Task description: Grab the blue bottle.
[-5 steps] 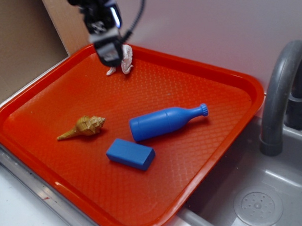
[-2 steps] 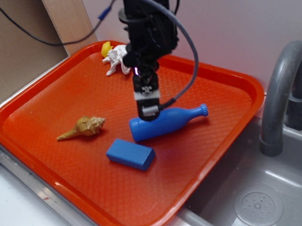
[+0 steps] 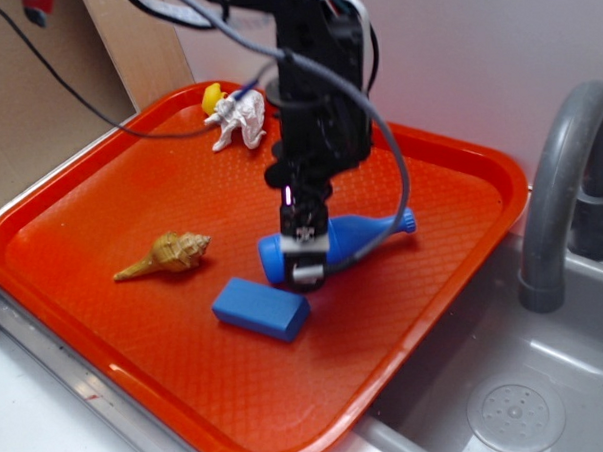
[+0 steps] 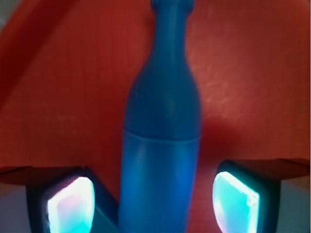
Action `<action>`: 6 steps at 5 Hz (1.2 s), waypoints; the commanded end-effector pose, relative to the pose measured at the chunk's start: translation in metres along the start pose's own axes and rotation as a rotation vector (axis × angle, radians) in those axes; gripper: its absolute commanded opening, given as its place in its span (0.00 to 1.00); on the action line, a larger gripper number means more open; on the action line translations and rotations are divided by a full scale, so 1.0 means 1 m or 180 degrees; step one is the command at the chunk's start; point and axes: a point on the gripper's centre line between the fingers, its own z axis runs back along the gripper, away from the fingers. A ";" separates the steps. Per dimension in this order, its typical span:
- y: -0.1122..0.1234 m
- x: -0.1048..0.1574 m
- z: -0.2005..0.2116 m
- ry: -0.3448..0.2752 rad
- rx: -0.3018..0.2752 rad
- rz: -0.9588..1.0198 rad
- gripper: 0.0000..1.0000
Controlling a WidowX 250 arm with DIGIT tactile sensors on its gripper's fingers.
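The blue bottle (image 3: 357, 234) lies on its side in the middle of the orange tray (image 3: 110, 184), its cap pointing right. My gripper (image 3: 305, 266) is lowered over the bottle's thick end, hiding part of it. In the wrist view the blue bottle (image 4: 163, 126) runs up the middle, neck away from me, and my gripper (image 4: 153, 204) is open with one finger on each side of the body. Red tray shows in the gaps between the pads (image 4: 235, 201) and the bottle, so neither pad touches it.
A flat blue block (image 3: 260, 308) lies just in front of the bottle. A tan seashell (image 3: 168, 254) rests to the left. A white toy animal (image 3: 239, 121) and a yellow piece (image 3: 212, 97) sit at the tray's back. A grey faucet (image 3: 565, 184) and sink (image 3: 510, 412) are on the right.
My gripper has come almost straight down. Now it sits lower, straddling the bottle's thick end. The bottle, block and shell have not moved.
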 end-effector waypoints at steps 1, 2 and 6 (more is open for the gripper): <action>-0.016 -0.005 0.000 -0.0010 -0.0006 0.0011 1.00; -0.019 -0.003 0.003 -0.0038 0.0028 -0.0026 0.00; 0.015 -0.055 0.097 -0.0544 0.0212 0.0866 0.00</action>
